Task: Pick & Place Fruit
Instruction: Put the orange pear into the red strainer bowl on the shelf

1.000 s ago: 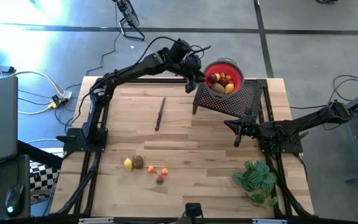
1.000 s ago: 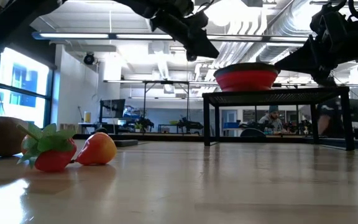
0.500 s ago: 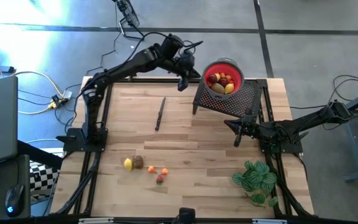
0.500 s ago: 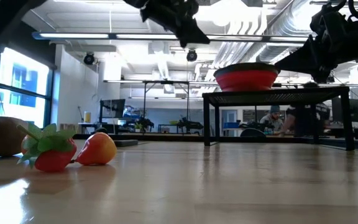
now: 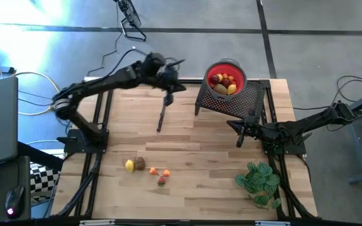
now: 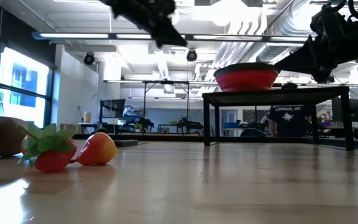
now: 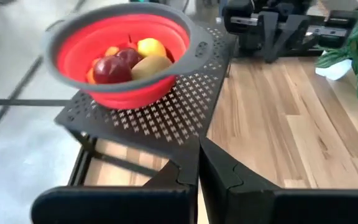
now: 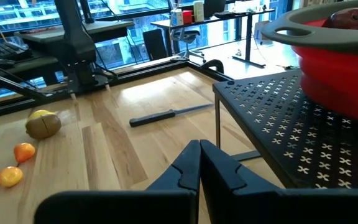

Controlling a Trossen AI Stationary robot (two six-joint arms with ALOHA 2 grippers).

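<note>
Left gripper hovering empty, fingers together, above thin dark knife; five small rounded fruit pieces waiting; advice: open wide, descend centred on one; right gripper resting closed.

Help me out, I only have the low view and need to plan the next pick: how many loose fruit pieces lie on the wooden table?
Observer: Five show from above: a yellow piece touching a brown one, two small orange ones, and a red one.
Operator: Anything already in the red bowl?
Observer: Yes, the red bowl with the grey rim holds several pieces, red and yellow among them.
Operator: Is the left gripper carrying anything?
Observer: No, the left gripper is shut and empty, above the thin dark knife.
</note>
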